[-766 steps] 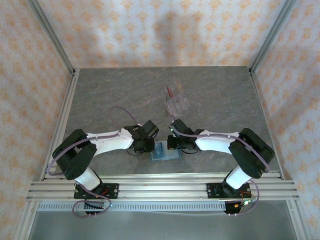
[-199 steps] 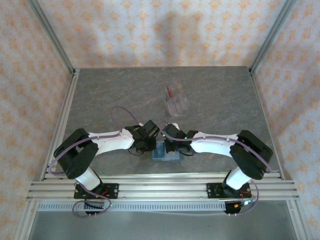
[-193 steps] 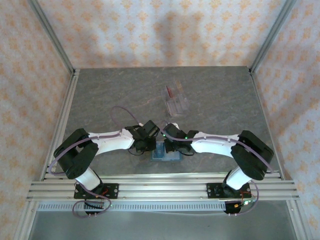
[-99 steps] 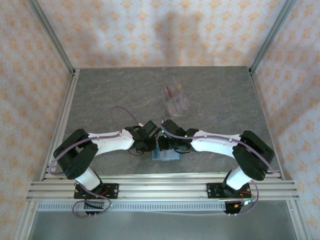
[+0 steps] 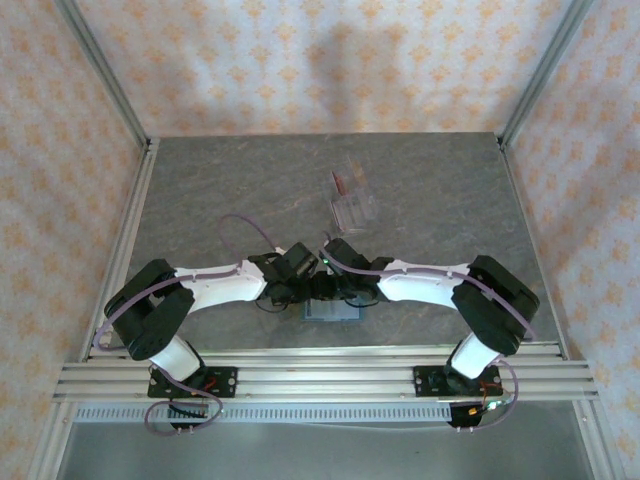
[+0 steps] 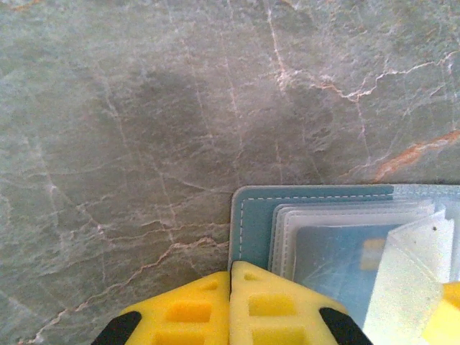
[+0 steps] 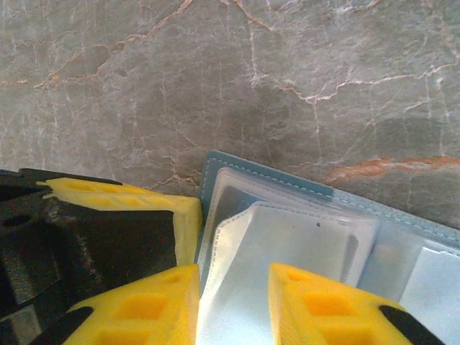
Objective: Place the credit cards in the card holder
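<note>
Three wallpapered walls (image 5: 330,60) enclose the grey marble table (image 5: 230,190); left fingers (image 6: 266,305) closed, right fingers (image 7: 151,313) parted.

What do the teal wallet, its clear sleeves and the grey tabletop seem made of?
Teal stitched card holder: probably matte faux leather, given the sewn edge. Clear pocket sleeves: soft glossy plastic, see-through, curling. Grey veined tabletop: marble-look, possibly printed laminate.

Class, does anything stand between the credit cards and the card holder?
No, a plastic credit card is already inside the teal card holder, where the left end effector and right end effector sit.
</note>
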Action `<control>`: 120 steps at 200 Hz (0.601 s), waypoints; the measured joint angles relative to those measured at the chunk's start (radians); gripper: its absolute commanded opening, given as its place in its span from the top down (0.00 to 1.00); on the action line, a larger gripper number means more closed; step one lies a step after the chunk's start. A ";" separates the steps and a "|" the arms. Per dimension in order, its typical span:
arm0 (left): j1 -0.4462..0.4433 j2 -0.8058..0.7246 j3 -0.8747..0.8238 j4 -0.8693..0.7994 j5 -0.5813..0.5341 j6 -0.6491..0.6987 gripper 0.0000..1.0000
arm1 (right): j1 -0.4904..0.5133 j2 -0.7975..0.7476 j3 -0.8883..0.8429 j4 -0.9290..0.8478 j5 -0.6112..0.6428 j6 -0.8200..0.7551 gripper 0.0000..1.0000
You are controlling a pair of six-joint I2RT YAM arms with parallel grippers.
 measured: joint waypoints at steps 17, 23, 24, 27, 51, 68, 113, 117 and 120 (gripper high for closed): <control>0.000 -0.005 -0.003 -0.002 0.000 0.000 0.92 | -0.005 0.000 -0.004 0.005 -0.016 0.008 0.65; 0.000 -0.008 -0.003 -0.005 0.000 0.000 0.92 | -0.006 0.000 -0.005 0.008 -0.024 0.008 0.65; 0.000 -0.009 -0.004 -0.006 -0.001 0.000 0.92 | -0.006 0.000 -0.005 0.008 -0.024 0.008 0.65; 0.000 -0.010 -0.005 -0.009 -0.001 0.000 0.92 | -0.006 0.000 -0.006 0.010 -0.030 0.009 0.64; 0.003 -0.047 -0.029 -0.042 -0.008 0.000 0.91 | -0.010 0.000 -0.008 0.039 -0.080 0.015 0.61; 0.022 -0.082 -0.048 -0.066 -0.008 0.001 0.89 | -0.016 0.002 -0.007 0.071 -0.127 0.015 0.61; 0.069 -0.198 -0.075 -0.116 -0.008 0.008 0.81 | -0.016 0.042 0.028 0.135 -0.206 0.014 0.61; 0.071 -0.211 -0.078 -0.118 -0.008 0.011 0.81 | -0.016 0.047 0.031 0.138 -0.209 0.014 0.61; 0.075 -0.219 -0.080 -0.121 -0.007 0.011 0.80 | -0.016 0.050 0.033 0.140 -0.211 0.014 0.61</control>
